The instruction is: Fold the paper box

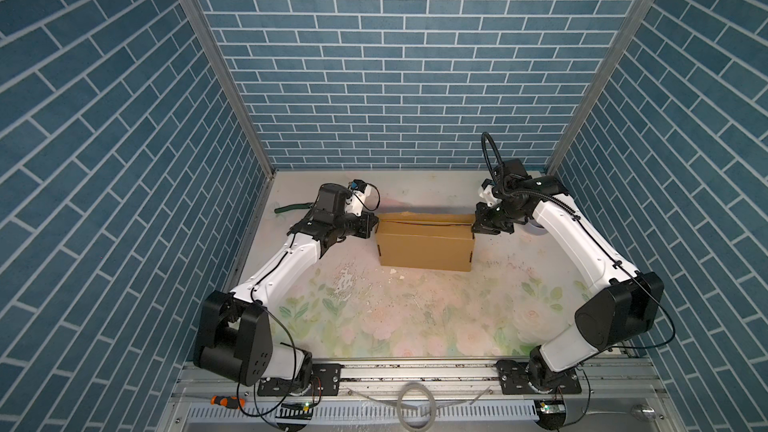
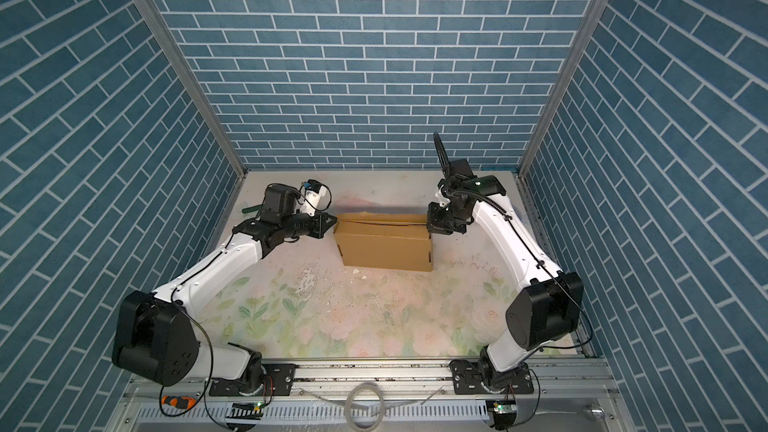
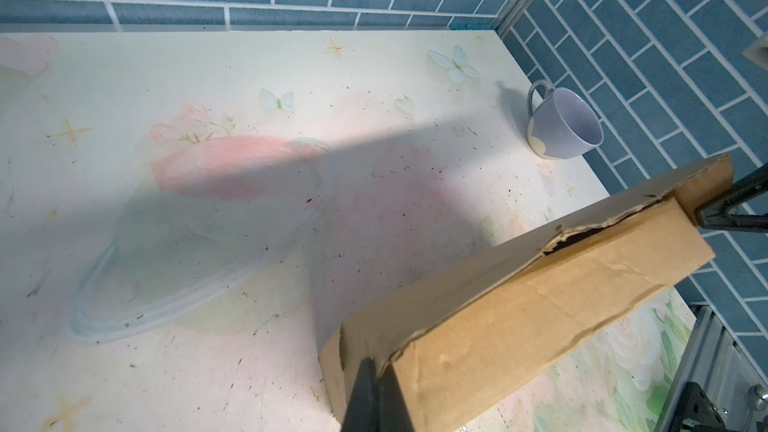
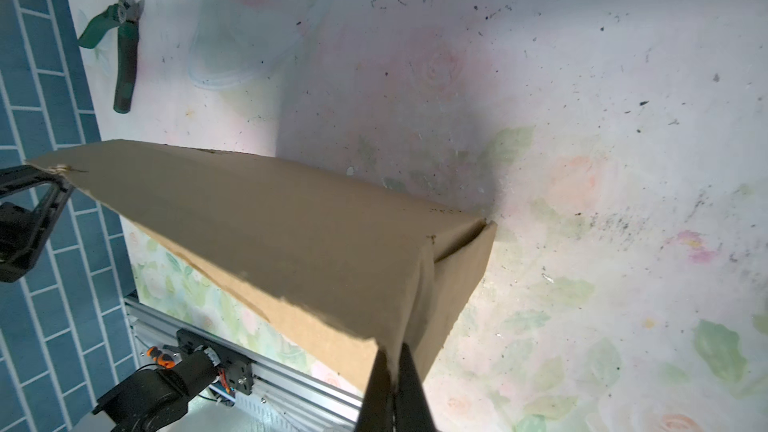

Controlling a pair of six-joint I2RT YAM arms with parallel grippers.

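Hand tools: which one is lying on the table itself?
The green pliers; the orange screwdriver lies on the metal frame in front instead.

1 paper box (image 1: 426,249), 1 mug (image 3: 561,124), 1 pr cutters (image 4: 122,47), 1 screwdriver (image 1: 226,401), 1 clear dish (image 3: 187,251)

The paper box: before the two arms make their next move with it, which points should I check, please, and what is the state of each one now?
1. The left gripper is shut on a corner of the paper box: ok.
2. The right gripper is shut on a corner at the opposite end: ok.
3. The lid lies flush along the top edge: not ok. A ragged gap shows in the left wrist view.
4. The box bottom rests on the table: cannot tell.
5. The mug, lying on its side, is apart from the box: ok.
6. The pliers are apart from the box: ok.
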